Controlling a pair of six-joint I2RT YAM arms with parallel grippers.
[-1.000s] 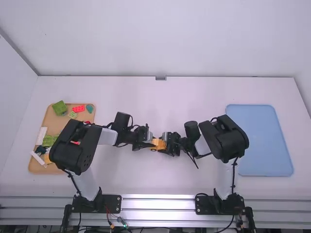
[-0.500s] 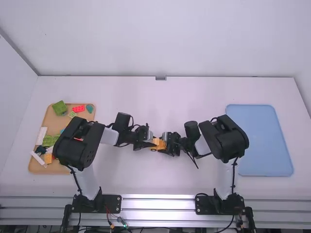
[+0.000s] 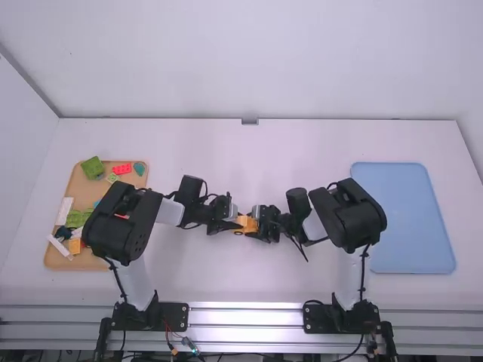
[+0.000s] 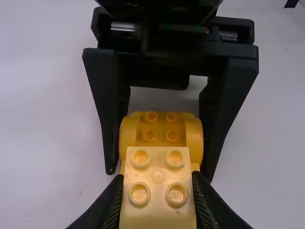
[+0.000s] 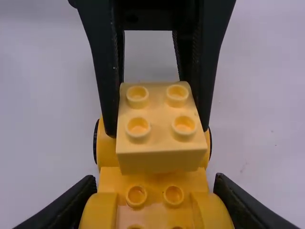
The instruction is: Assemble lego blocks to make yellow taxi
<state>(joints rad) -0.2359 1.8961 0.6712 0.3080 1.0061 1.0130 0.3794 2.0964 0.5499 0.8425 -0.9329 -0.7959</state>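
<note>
Near the table's middle, my left gripper [image 3: 231, 220] and my right gripper [image 3: 261, 222] face each other with the yellow car body [image 3: 244, 224] between them. In the left wrist view, my left gripper [image 4: 158, 198] is shut on a pale yellow four-stud block [image 4: 158, 214]. That block lies over one end of the car body [image 4: 161, 128]; whether its studs are engaged, I cannot tell. In the right wrist view, my right gripper [image 5: 155, 202] is shut on the car body [image 5: 152, 180] at its rounded fender end. Black wheels show beside the end under the block.
At the left, partly under the left arm, a wooden tray [image 3: 89, 262] holds green bricks [image 3: 93, 167], a red brick [image 3: 121, 169], white pieces [image 3: 65, 211] and an orange-yellow brick [image 3: 75, 246]. A blue tray [image 3: 402, 219] lies at the right.
The left arm's upper links have shifted slightly to the right, uncovering more of the orange-yellow brick on the tray. Both grippers stay in nearly the same place, and the right arm keeps still.
</note>
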